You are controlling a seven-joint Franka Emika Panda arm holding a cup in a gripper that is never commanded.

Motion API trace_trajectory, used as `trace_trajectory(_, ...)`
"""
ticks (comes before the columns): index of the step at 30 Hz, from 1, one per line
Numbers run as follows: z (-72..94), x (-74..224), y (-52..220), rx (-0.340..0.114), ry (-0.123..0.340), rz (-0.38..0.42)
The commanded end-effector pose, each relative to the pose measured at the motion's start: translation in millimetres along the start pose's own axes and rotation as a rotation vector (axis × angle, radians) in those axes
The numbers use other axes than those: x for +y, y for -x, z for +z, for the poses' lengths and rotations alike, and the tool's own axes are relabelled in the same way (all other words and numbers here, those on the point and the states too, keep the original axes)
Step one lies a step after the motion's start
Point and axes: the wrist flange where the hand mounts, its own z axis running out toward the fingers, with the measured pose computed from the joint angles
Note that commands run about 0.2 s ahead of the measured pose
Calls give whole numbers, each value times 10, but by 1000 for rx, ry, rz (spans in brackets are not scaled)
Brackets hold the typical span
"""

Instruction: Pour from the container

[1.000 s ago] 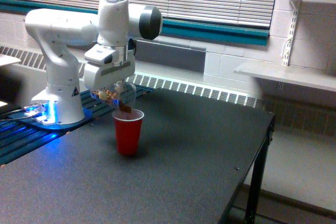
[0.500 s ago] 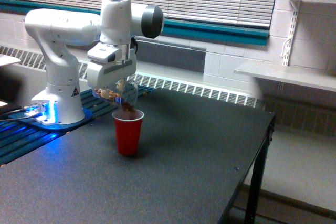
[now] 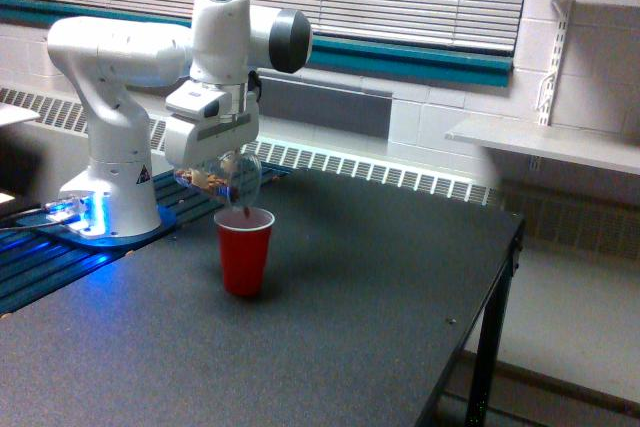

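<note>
White Panda arm [image 3: 150,52] stands on its base at the exterior view's left, blue light glowing at the base plate. Gripper [image 3: 215,162] hangs low over the dark bench [image 3: 330,327], clamped on the container [image 3: 232,179]. The container, a small clear cup, is tipped well over on its side, mouth pointing toward the exterior view's right and downward. Brown bits show through its wall near the gripper end. A few brown bits sit at the lip, directly above the red cup [image 3: 244,251]. The red cup stands upright on the bench just below the container's mouth; whether the two touch cannot be told. Its inside is not clearly visible from this angle. Window blinds and a radiator grille [image 3: 380,175] run along the wall behind; a white shelf [image 3: 540,142] is mounted at the exterior view's right.
</note>
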Motion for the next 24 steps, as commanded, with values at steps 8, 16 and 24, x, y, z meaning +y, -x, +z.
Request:
trace_trajectory(8, -13, 156, -134, 24, 33, 20)
trace_trajectory(16, 30, 76, -120, 9, 44, -2)
trace_trajectory(24, 100, -24, -57, -8, 57, -32)
